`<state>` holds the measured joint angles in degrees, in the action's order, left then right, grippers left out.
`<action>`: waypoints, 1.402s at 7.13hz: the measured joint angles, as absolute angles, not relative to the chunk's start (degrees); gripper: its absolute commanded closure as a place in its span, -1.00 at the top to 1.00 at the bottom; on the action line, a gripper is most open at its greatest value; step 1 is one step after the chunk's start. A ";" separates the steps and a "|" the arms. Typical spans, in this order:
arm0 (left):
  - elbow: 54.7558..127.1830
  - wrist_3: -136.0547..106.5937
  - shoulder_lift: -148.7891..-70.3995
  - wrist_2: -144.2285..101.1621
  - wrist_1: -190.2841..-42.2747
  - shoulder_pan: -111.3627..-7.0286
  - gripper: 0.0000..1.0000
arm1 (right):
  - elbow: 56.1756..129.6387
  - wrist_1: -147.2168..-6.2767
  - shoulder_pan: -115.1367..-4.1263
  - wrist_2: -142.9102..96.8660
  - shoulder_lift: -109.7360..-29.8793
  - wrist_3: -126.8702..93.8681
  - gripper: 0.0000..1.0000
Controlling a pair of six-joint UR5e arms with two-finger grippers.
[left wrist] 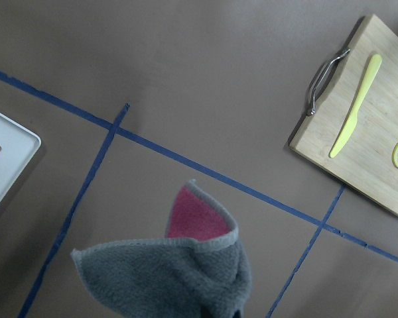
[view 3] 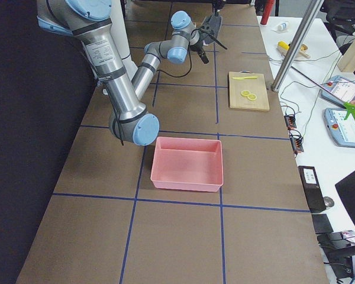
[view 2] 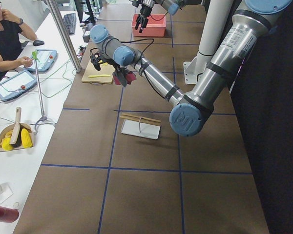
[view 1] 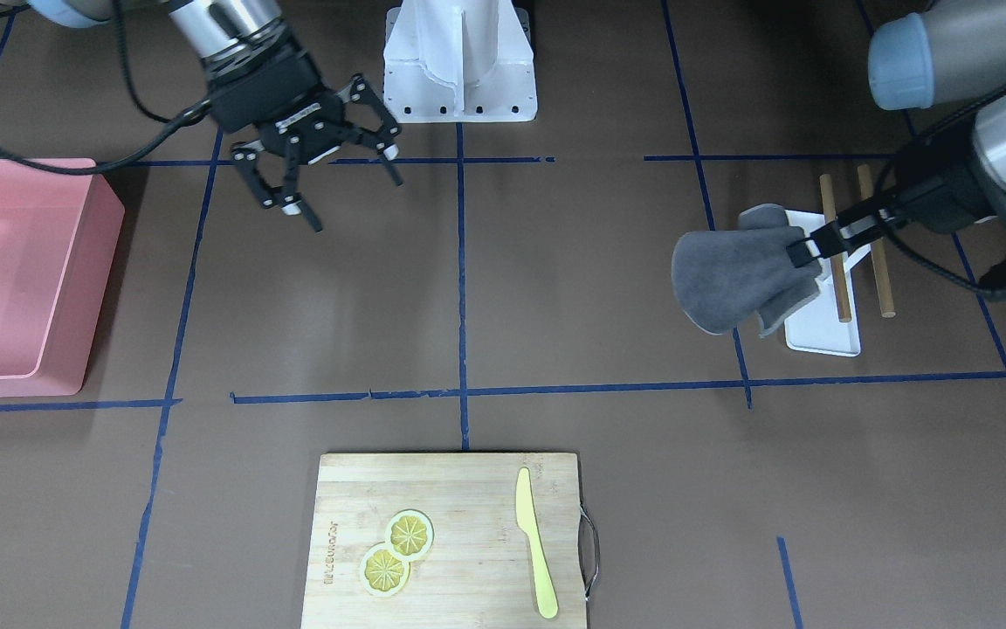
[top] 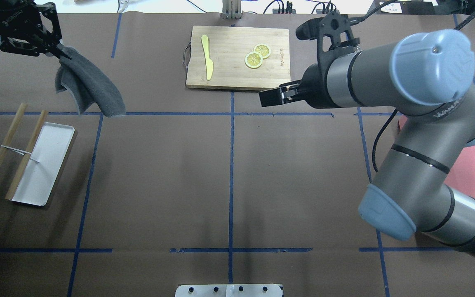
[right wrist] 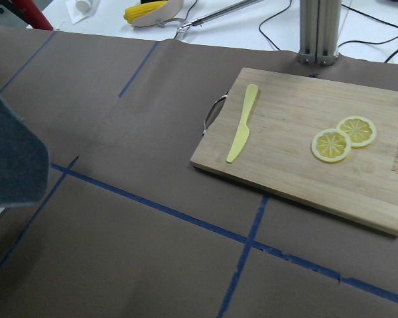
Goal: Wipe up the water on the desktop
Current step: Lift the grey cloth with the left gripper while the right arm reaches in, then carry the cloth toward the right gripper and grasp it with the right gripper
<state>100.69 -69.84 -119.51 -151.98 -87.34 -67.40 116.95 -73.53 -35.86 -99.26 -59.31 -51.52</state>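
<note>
The desktop (view 1: 590, 288) is a dark-brown surface with blue tape lines; I see no water on it. My left gripper (view 1: 800, 253) is shut on a corner of a grey cloth (view 1: 743, 279) and holds it hanging above the desktop, beside a white tray. In the overhead view the left gripper (top: 61, 51) is at the far left and the cloth (top: 93, 88) drapes below it. The left wrist view shows the cloth (left wrist: 166, 278) with a pink underside. My right gripper (view 1: 359, 205) is open and empty, above the desktop near the robot base.
A pale wooden cutting board (view 1: 451, 489) with a yellow knife (view 1: 535, 542) and two lemon slices (view 1: 396, 552) lies at the operators' edge. A pink bin (view 1: 75, 288) stands on the right arm's side. A white tray (view 1: 826, 336) with two wooden sticks lies beside the cloth.
</note>
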 measured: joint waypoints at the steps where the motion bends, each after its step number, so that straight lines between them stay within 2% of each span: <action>1: 100.80 -71.54 -119.97 -151.42 -91.01 -65.33 -0.95 | 116.86 -73.60 -32.69 -95.64 -57.75 -50.73 0.97; 4: 100.76 -76.26 -122.72 -150.84 -99.39 -59.71 -0.95 | 116.58 -73.65 -25.19 -87.35 -55.99 -48.39 0.97; 10: 100.69 -83.97 -128.57 -150.17 -102.95 -51.24 -0.92 | 116.07 -73.66 -20.68 -83.85 -55.37 -45.80 0.97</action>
<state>100.69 -83.97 -128.57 -150.17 -102.95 -51.24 116.07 -73.66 -20.68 -83.85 -55.37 -45.80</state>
